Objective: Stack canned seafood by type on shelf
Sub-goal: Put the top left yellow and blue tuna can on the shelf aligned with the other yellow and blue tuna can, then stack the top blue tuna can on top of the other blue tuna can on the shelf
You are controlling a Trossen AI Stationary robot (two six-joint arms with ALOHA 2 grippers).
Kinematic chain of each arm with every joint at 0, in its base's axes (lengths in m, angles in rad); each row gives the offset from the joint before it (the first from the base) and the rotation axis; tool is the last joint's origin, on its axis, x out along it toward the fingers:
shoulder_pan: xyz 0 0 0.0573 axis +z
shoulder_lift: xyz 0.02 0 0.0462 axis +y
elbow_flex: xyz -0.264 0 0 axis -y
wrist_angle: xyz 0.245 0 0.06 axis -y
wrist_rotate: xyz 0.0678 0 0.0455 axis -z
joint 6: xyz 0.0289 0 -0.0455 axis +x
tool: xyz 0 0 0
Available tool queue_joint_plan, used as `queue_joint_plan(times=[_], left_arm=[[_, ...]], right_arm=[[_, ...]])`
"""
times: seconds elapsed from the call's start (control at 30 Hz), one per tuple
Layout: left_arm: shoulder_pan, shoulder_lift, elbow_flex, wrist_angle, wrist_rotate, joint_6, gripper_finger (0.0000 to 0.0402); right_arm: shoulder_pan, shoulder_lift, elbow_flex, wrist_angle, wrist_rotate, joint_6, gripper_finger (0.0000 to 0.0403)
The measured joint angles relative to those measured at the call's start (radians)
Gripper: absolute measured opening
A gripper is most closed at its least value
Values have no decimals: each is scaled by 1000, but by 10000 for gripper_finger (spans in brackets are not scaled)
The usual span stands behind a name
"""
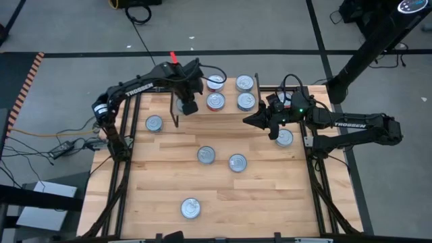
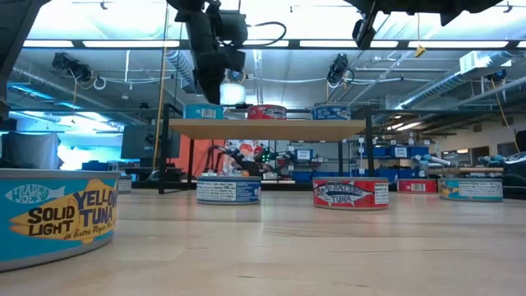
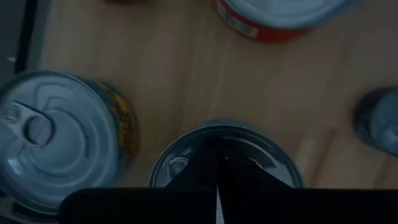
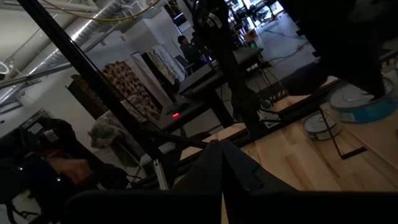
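Wooden shelf [image 1: 226, 112] crowded: four tins [image 1: 245, 83], left claw [image 1: 187, 106] overhead.

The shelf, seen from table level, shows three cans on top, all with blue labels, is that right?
Not quite. The low view shows three cans on the shelf, but the middle can is red; only the left can and right can are blue.

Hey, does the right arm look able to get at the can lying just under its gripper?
Probably yes. The right gripper, shut, hangs beside the shelf, and the can lies on bare table right by its wrist with nothing on top or beside it. It would need to open, pull back a little and drop down.
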Motion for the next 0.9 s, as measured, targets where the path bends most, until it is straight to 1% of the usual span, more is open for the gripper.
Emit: queue_joint_plan(times=[0.13, 0.47, 0.67, 0.73, 0.83, 0.9], left_arm=[[-2, 3, 0, 33, -16, -1, 0], [0, 1, 7, 10, -39, -4, 0], [-14, -4, 130, -49, -33, -42, 0], [-15, -17, 142, -14, 3, -65, 0], [-11, -54, 129, 93, 116, -107, 0], [-14, -69, 114, 152, 163, -113, 0]], right_arm=[[0, 0, 0, 0, 0, 0, 5], [0, 0, 0, 0, 0, 0, 5], [0, 0, 0, 0, 25, -6, 5], [0, 0, 0, 2, 34, -19, 5], [0, 0, 0, 30, 62, -38, 5], [0, 0, 9, 47, 71, -49, 5]])
